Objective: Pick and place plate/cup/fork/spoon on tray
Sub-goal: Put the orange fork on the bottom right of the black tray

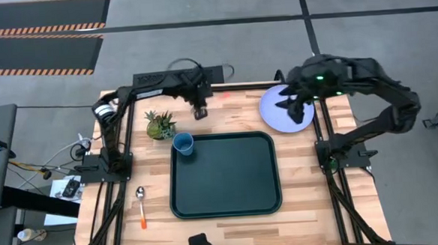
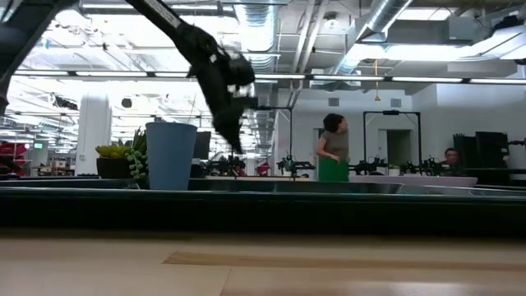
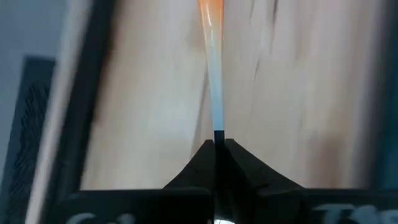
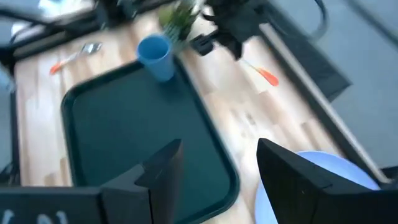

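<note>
My left gripper (image 1: 200, 112) is near the table's far edge, beyond the dark green tray (image 1: 227, 204), and is shut on the fork (image 4: 258, 70). The fork's orange handle (image 3: 210, 15) points away from the fingers. My right gripper (image 1: 297, 107) is open above the lavender-blue plate (image 1: 275, 112), which lies flat on the table at the far right. The blue cup (image 1: 183, 144) stands upright at the tray's far left corner. The spoon (image 1: 141, 205) lies on the table left of the tray. My left gripper pinches the fork's silver metal neck (image 3: 217, 121) between its two fingers (image 3: 239, 162). The fork lies crosswise to the fingers, handle out to one side. The tines stick out on the other side of the fingers. Whether the handle end touches the table, I cannot tell.
A small green potted plant (image 1: 160, 125) stands just beyond the cup at the far left. The tray's bottom (image 4: 137, 124) is bare. People (image 2: 333, 148) show in the room behind the table.
</note>
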